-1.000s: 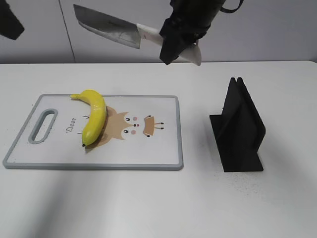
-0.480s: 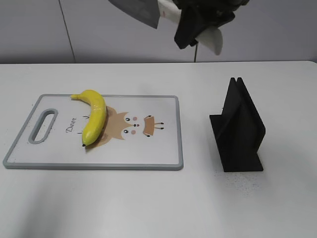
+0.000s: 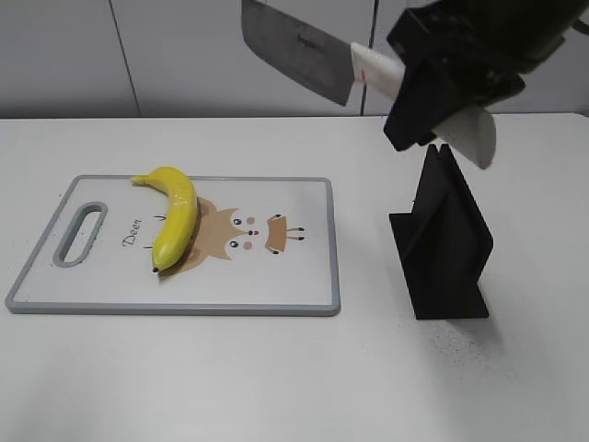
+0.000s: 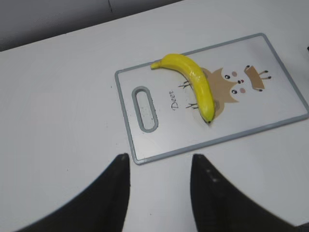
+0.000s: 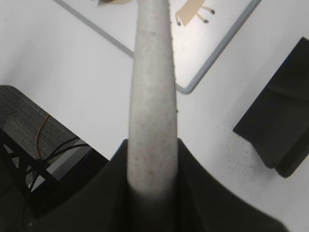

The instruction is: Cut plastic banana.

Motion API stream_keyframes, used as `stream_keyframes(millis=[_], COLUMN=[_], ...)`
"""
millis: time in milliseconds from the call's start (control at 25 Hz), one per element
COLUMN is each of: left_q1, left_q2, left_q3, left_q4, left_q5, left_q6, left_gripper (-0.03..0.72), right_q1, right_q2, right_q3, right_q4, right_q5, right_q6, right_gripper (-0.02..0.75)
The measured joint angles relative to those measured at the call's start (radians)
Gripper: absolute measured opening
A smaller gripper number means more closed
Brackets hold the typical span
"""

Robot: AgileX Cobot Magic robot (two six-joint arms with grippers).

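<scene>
The plastic banana [image 3: 175, 214] is glossy yellow and lies whole on the left half of the white cutting board [image 3: 276, 276]. It also shows in the left wrist view [image 4: 195, 84]. My right gripper [image 3: 425, 87] is shut on the white handle of a cleaver-style knife [image 3: 299, 51], held high in the air above the black stand, blade pointing left. In the right wrist view the knife handle [image 5: 150, 96] fills the jaws [image 5: 152, 159]. My left gripper [image 4: 159, 162] is open and empty, high above the table near the board's handle end. It is out of the exterior view.
A black knife stand [image 3: 446, 239] stands on the white table to the right of the board and also shows in the right wrist view [image 5: 285, 121]. The board has a grey rim, a handle slot [image 3: 81, 235] and a deer drawing.
My right gripper has carried the knife to the right and somewhat higher, from above the board's far edge to above the black stand. The banana has not moved.
</scene>
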Motion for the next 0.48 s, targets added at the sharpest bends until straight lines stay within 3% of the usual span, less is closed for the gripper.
stream_keyframes(millis=[480], left_q1=[0.0], left_q2=[-0.434], left_q3=[0.407], left_q4=[0.0], left_q5=[0.002], left_q6=[0.0], left_gripper=[0.403], right_q1=[0.0], right_q2=[-0.216], right_q3=[0.283], right_q4=[-0.003], right_q5=[-0.106], right_q6=[0.077], right_gripper=[0.181])
